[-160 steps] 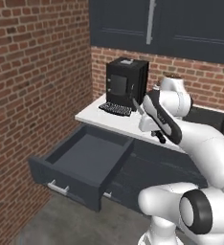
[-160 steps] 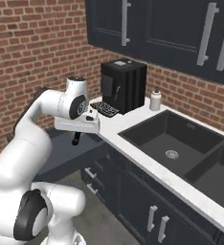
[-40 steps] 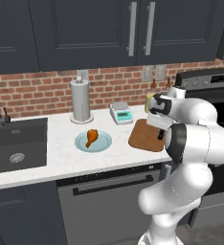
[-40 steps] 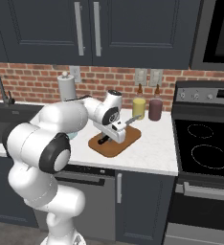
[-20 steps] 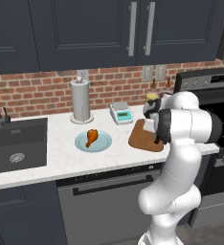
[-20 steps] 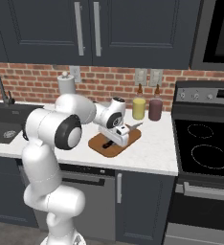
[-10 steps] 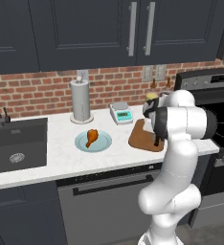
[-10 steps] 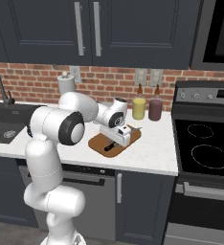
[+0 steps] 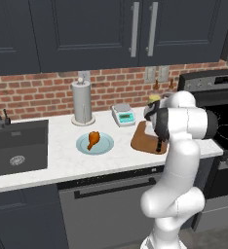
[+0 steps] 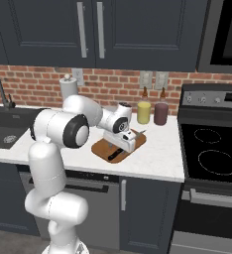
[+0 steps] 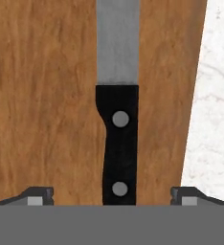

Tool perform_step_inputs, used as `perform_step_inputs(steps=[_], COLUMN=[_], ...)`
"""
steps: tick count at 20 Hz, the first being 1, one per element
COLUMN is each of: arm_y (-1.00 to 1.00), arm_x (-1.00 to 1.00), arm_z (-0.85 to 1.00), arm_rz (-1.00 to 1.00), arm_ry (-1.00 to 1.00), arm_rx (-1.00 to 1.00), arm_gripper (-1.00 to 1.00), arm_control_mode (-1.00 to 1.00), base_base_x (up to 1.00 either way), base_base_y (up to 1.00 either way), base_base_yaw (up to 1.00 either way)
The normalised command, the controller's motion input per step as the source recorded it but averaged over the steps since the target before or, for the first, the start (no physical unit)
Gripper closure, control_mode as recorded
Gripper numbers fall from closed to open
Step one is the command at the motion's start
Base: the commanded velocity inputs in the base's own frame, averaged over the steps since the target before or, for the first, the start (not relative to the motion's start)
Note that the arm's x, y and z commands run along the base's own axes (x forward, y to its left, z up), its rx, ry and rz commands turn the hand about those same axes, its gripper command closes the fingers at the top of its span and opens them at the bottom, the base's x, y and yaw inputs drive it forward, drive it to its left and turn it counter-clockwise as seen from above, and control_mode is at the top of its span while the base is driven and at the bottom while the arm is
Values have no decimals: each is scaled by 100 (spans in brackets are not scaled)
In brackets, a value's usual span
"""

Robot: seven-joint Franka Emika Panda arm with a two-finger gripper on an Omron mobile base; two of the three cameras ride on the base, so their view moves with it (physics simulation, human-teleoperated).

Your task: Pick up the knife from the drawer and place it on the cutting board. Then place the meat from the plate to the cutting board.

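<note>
words: none to read | numbers: none to read | brands and labels: none to read | signs: none to read
</note>
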Motion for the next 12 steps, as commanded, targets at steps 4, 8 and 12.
perform_step_inputs(steps=[4,8,12], arm_y=[5,7,33], arm_x=[-28,-16,-5], arm_z=[59,92,78], arm_rz=[10,24,33], arm_ry=[-8,0,1], arm_rx=[0,0,0], arm_gripper=[-100,-100,-100], arm_control_mode=[-100,-100,-100], base_base_x=[0,0,0], base_base_y=[0,0,0], base_base_yaw=[0,0,0])
